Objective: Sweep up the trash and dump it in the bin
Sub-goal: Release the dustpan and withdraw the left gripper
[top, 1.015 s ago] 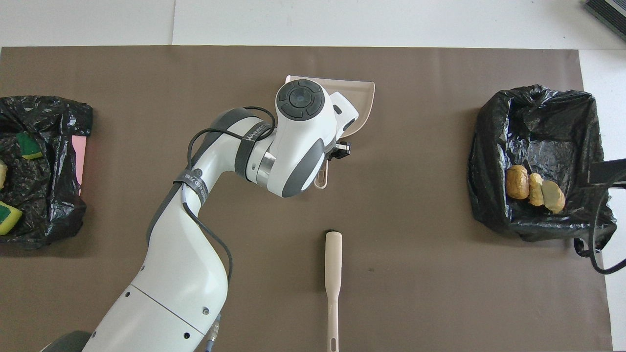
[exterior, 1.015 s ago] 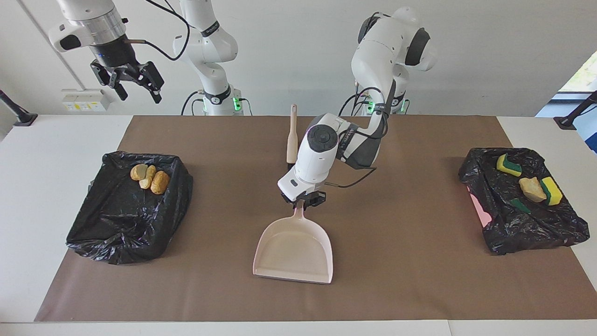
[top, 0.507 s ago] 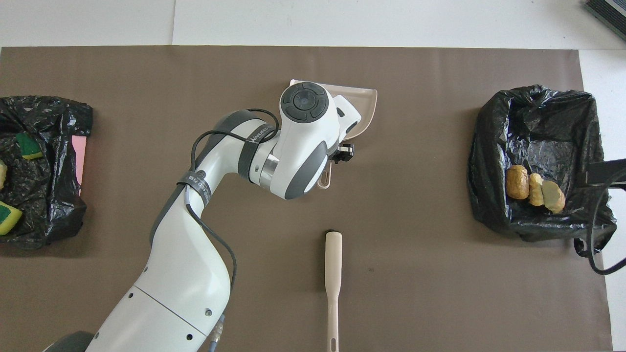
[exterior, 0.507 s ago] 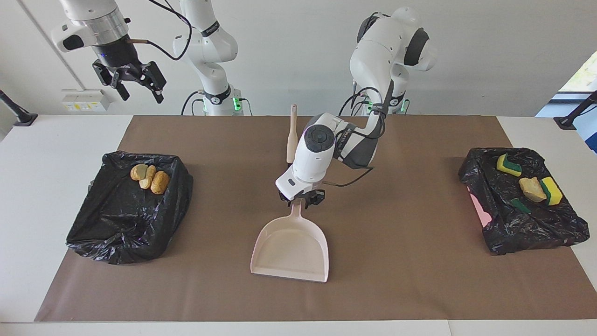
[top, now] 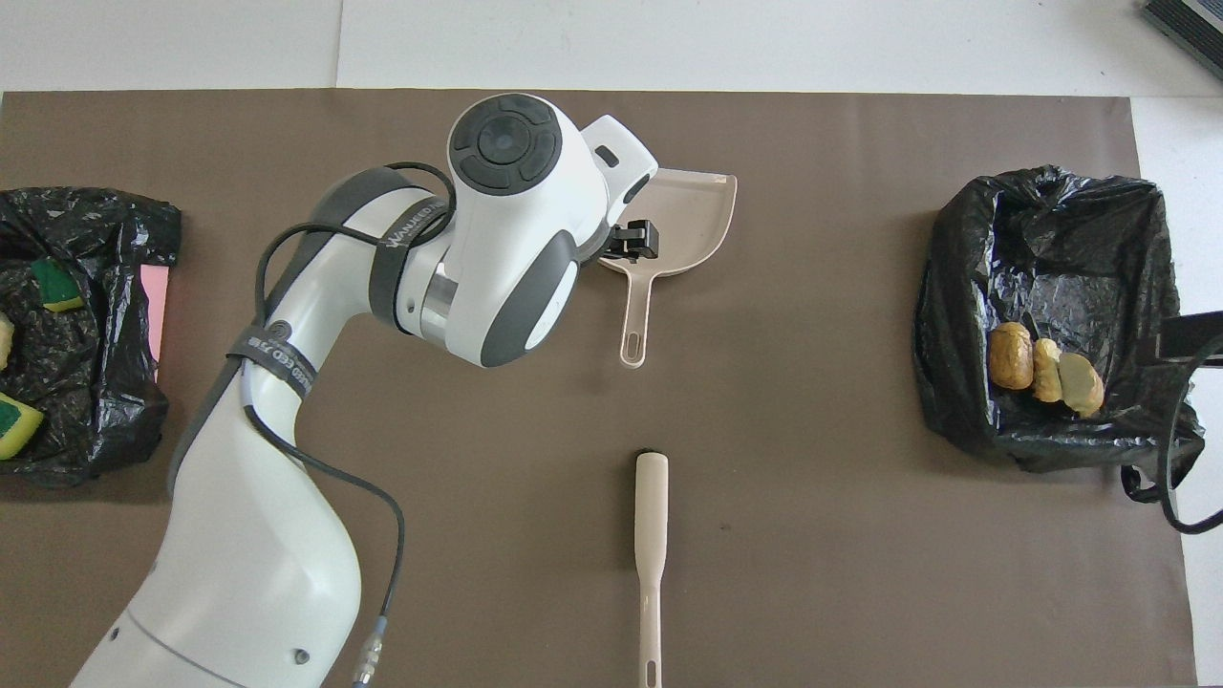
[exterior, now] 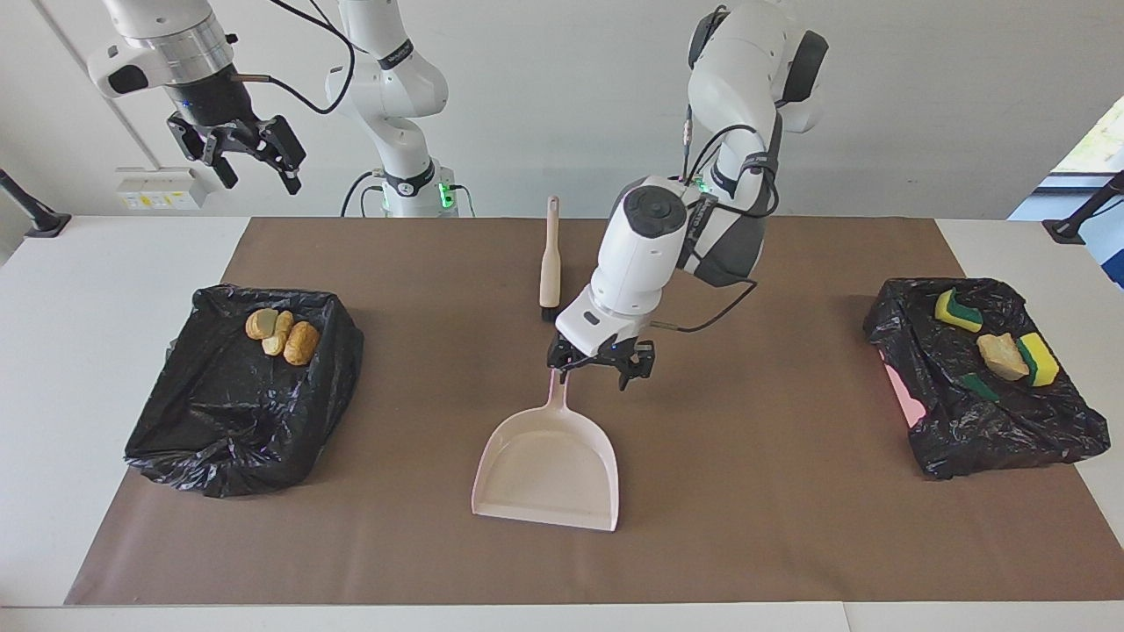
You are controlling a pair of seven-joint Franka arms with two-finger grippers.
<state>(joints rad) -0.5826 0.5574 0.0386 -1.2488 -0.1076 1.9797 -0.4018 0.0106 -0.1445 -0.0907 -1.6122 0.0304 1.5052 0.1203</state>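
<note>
I see the trash sitting in two bins lined with black bags. Three pastries lie in the bin at the right arm's end of the table. Two yellow sponges and a bread chunk lie in the other bin at the left arm's end.

My left gripper hangs over the top of the pink dustpan handle. Its jaws stand wide apart and hold nothing. The dustpan lies flat on the brown mat in the middle.

My right gripper waits up high, over its end of the table, jaws wide and empty.

The hand brush lies on the mat, nearer the robots than the dustpan. The overhead view shows the whole brush, but the right gripper does not show there.
</note>
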